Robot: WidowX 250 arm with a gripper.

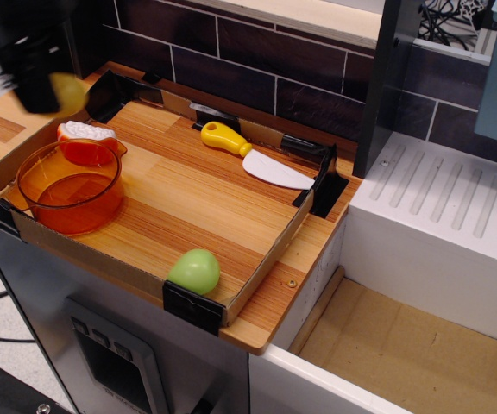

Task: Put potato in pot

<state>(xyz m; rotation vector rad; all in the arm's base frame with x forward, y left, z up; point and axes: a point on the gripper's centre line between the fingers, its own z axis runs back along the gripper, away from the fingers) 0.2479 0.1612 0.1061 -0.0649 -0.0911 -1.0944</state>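
Note:
My gripper [43, 86] is a blurred black shape at the top left, above and behind the pot. It is shut on the potato [68, 93], a dull yellow oval that shows at its right side. The pot [70, 187] is round, translucent orange and empty. It stands in the left corner of the cardboard tray [257, 263], below the gripper.
An orange and white toy [84, 140] lies against the pot's far side. A yellow-handled white knife [257, 159] lies at the tray's back. A light green rounded toy [195, 271] sits at the tray's front edge. A white sink unit [443, 233] stands to the right.

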